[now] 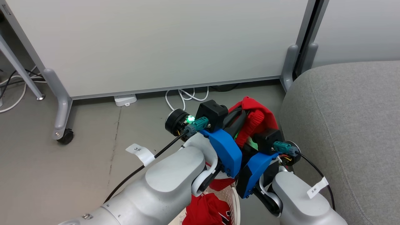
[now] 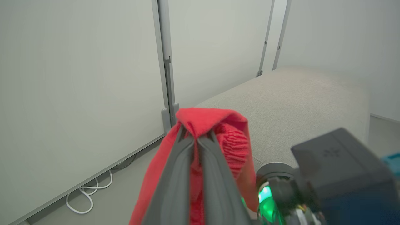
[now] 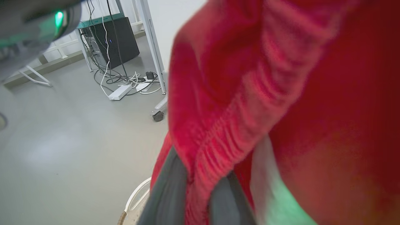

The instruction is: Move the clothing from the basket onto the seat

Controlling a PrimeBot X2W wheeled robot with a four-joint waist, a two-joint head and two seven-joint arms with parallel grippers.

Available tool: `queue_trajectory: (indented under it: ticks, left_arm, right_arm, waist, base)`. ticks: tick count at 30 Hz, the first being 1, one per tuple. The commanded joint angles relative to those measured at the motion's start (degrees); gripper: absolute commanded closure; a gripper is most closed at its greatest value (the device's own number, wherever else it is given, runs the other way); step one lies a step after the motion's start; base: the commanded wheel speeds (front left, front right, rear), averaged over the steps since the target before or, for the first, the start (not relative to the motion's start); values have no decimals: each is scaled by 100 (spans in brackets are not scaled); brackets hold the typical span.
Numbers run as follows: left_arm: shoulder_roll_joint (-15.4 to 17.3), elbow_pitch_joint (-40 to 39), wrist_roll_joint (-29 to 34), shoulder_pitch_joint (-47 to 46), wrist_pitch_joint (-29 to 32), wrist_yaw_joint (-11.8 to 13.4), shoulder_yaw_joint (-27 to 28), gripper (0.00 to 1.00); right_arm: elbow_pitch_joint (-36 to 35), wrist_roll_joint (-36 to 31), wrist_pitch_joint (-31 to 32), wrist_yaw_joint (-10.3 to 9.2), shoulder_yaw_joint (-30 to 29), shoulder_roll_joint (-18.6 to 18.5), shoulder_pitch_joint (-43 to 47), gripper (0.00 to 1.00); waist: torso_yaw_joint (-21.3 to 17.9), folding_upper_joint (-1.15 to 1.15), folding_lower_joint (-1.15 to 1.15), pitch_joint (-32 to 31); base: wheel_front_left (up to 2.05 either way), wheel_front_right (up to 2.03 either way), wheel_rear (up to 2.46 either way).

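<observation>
The left gripper [image 2: 196, 137] is pinched shut on a fold of the red garment [image 1: 261, 114], raised over the basket [image 1: 235, 200], where a second garment [image 1: 207, 211] lies. The right gripper [image 3: 203, 178] is clamped on the same raised cloth. The sofa [image 1: 343, 125] sits just to the right; released too near its rounded edge, the hanging cloth would likely slide to the floor [image 1: 93, 156].

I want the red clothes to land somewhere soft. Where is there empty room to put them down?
The seat is bare, from its rounded edge beside the garment rightward. The floor between the caster and the left arm is bare too. It's crowded in the middle: both jaws pinch the garment by the basket, and cables coil under the partition.
</observation>
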Motion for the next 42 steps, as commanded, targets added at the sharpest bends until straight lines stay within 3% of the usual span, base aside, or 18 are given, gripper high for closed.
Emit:
queue_trajectory:
  ticks: [1, 26, 27, 29, 30, 31, 42]
  left_arm:
    - [1, 5, -15, -94, -39, 31, -25, 100]
    - [1, 166, -178, -153, -82, 43, -144, 100]
    - [2, 179, -199, -140, -79, 40, -148, 95]
    - [1, 199, -230, -104, -62, 14, -158, 55]
    - [1, 211, -246, -95, -61, 9, -166, 5]
    - [2, 226, -252, -88, -57, 7, -173, 0]
    - [17, 380, -266, 4, -74, -3, -135, 0]
  right_arm:
    - [54, -24, -41, 4, -11, 26, -102, 100]
    - [473, -27, -246, 4, 80, 118, -216, 100]
    - [478, -26, -252, 4, 88, 118, -212, 100]
    - [486, -14, -251, 4, 105, 118, -201, 100]
    - [492, -12, -256, 4, 112, 119, -197, 100]
    - [497, -11, -260, 4, 118, 120, -195, 100]
    - [536, -7, -287, 5, 101, 93, -151, 100]
  waist:
    - [1, 0, 0, -3]
    - [-39, 0, 0, -45]
    - [-42, 0, 0, -49]
    - [-48, 0, 0, -60]
    - [-51, 0, 0, -64]
    - [-55, 0, 0, -66]
    - [-87, 0, 0, -125]
  base:
    - [0, 0, 0]
    - [0, 0, 0]
    - [0, 0, 0]
    - [0, 0, 0]
    - [0, 0, 0]
    - [0, 0, 0]
    - [0, 0, 0]
